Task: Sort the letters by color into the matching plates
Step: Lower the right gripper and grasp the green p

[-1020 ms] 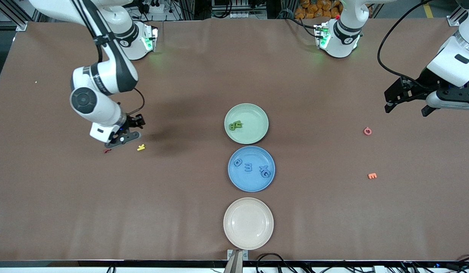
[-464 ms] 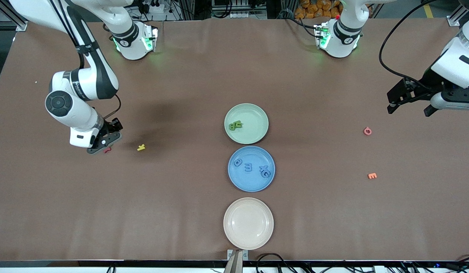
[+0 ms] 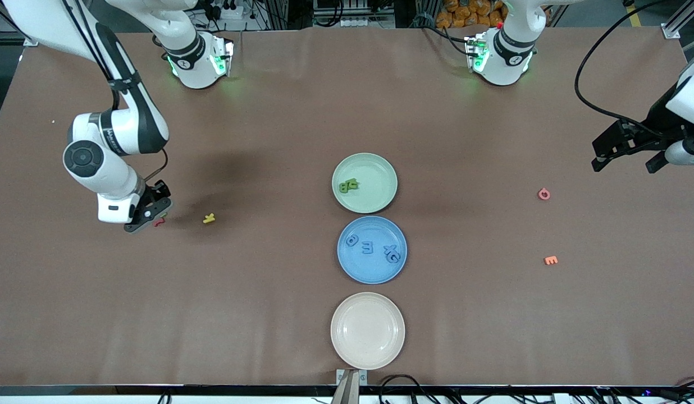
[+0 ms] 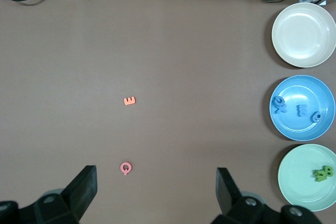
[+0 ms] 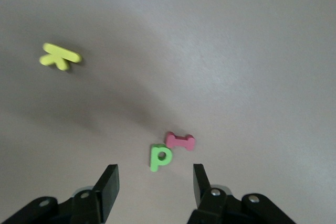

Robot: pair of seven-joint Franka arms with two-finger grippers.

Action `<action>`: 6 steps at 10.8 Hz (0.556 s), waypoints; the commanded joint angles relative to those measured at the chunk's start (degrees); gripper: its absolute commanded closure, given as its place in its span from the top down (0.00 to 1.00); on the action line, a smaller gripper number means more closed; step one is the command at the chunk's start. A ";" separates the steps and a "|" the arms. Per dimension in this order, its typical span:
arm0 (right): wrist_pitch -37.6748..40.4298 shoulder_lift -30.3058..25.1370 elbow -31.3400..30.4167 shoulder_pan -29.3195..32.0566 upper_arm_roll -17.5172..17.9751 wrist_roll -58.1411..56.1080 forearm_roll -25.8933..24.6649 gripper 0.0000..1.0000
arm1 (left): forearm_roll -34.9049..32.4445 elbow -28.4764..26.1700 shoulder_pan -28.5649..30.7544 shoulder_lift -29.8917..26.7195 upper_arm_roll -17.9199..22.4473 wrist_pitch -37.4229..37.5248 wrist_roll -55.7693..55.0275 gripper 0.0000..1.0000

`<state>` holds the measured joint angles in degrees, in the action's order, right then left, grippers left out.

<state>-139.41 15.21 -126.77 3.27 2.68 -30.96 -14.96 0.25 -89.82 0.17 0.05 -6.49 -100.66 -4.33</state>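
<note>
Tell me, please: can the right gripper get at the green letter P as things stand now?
Probably yes. The right gripper hangs open just over the green P, nothing covering it. The red letter lies touching or nearly touching it, so the fingers might catch that too.

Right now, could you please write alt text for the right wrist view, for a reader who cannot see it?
The right claw, fingers open, hovers over a green letter P lying on the brown table, with a red letter I right beside it. A yellow letter K lies apart from the pair.
</note>
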 commanded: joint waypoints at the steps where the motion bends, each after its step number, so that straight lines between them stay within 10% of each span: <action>1: -2.00 1.83 -0.23 1.39 -0.74 -1.74 -1.57 0.65 | -0.95 1.40 -0.08 0.39 -0.28 1.17 -1.03 1.00; 6: -3.93 5.52 -0.59 1.30 -2.85 -1.39 -0.78 0.65 | -1.39 1.49 0.01 0.30 -0.11 1.17 -0.77 1.00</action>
<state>-142.01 19.49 -126.96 3.84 -0.04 -32.12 -15.42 0.25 -89.66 0.13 0.07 -6.52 -100.66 -4.37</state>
